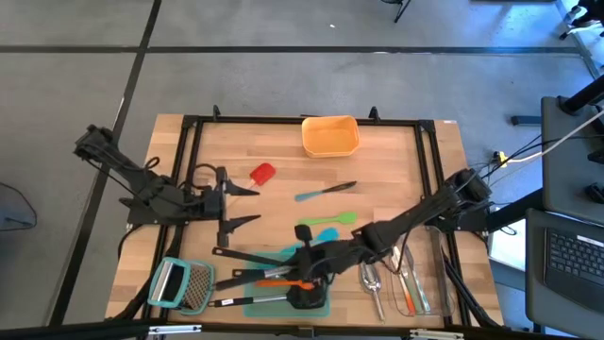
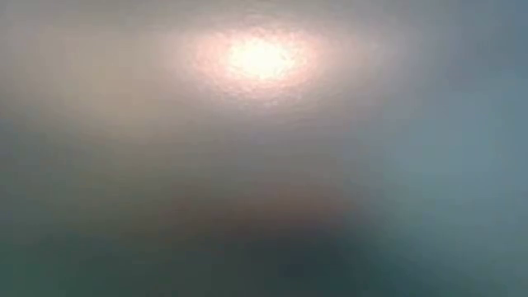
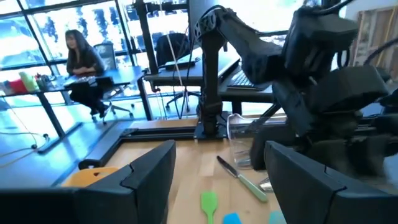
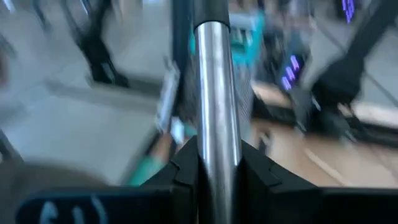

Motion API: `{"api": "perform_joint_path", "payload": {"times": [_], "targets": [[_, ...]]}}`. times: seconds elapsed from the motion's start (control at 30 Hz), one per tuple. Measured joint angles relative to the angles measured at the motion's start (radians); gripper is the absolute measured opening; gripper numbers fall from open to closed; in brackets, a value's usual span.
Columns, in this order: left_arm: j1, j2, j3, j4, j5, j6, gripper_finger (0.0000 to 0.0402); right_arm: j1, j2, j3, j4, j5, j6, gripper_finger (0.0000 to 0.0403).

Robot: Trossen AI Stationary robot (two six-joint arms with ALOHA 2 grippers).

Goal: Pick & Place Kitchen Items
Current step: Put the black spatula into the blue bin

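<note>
Sorting looks partly done, we judge: several silver spoons and cutlery (image 1: 408, 280) lie in the clear container (image 1: 440, 247) at the high view's lower right, while black and orange turners (image 1: 264, 278) are heaped lower centre, and a small red spatula (image 1: 262, 174), a slim teal spatula (image 1: 326, 192) and a green silicone spatula (image 1: 328, 220) lie loose mid-table. The orange bin (image 1: 330, 135) at top centre looks empty.

Our left gripper (image 1: 240, 205), left of centre, stands part open and empty. Our right gripper (image 1: 304, 288) sits over the heap.

Only the right wrist view shows its narrow fingers (image 4: 186, 163) clamping a shiny silver handle (image 4: 215, 93). The low view shows nothing but glare.
</note>
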Motion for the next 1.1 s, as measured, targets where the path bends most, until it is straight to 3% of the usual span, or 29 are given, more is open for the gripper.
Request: {"api": "perform_joint_path", "payload": {"times": [0.13, 0.27, 0.43, 0.73, 0.97, 1.1], "targets": [[0.003, 0.034, 0.0, 0.029, -0.019, 0.01, 0.0241, 0.003, 0.001, -0.181, 0.364, 0.011, 0.07, 0.0066], [0.025, 0.068, -0.001, 0.079, -0.06, 0.023, 0.0241, -0.001, 0.013, -0.257, 0.58, 0.101, 0.15, 0.0066], [0.059, 0.072, -0.001, 0.134, -0.066, 0.03, 0.0241, 0.005, 0.032, -0.237, 0.555, 0.099, 0.156, 0.0066], [0.036, 0.093, -0.002, 0.188, -0.078, -0.071, 0.0241, 0.055, 0.13, -0.167, 0.552, 0.243, 0.113, 0.0066], [-0.079, 0.132, -0.001, 0.367, -0.099, -0.007, 0.0242, 0.103, 0.303, 0.067, 0.522, 0.255, 0.063, 0.0066], [-0.18, 0.185, -0.001, 0.472, -0.073, 0.073, 0.0242, 0.143, 0.408, 0.229, 0.413, 0.328, 0.039, 0.0066]]}}
